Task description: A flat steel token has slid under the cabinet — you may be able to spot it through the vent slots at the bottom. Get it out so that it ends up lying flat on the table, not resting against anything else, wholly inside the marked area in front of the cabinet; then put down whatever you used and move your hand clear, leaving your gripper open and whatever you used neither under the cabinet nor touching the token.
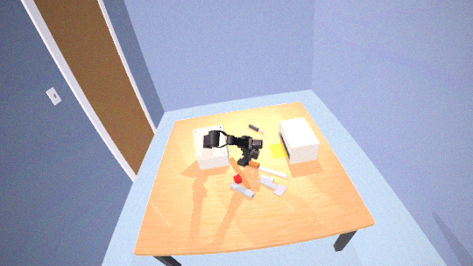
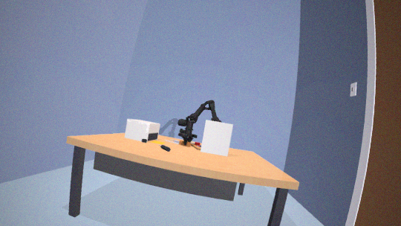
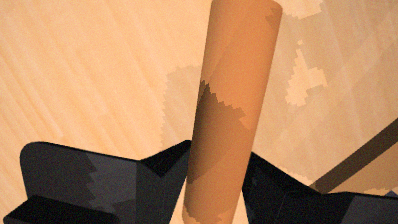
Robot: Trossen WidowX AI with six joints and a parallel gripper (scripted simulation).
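Note:
The cabinet [image 1: 300, 136] [image 2: 138, 130] is a white box at the right in the top view, with a dark slotted strip low on its front. The marked area [image 1: 277, 150] [image 2: 157, 143] is a yellow patch before it. No token can be made out. My gripper [image 1: 248, 163] [image 3: 216, 151] is shut on the orange handle [image 1: 254, 164] [image 2: 182, 143] [image 3: 237, 75] of a tool with a long white shaft [image 1: 273, 171]. The shaft points right, passing on the near side of the yellow patch in the top view. Whether the tool touches the table is unclear.
A thin brown strip [image 1: 243, 176] [image 3: 362, 155] lies close to the gripper, by a red block [image 1: 237, 178]. A grey bar [image 1: 242, 190] and a grey T-shaped piece [image 1: 273, 185] lie nearby. A dark-handled tool [image 1: 253, 128] [image 2: 165, 148] lies beyond. Another white box [image 1: 214, 162] [image 2: 217, 137] stands beneath the arm.

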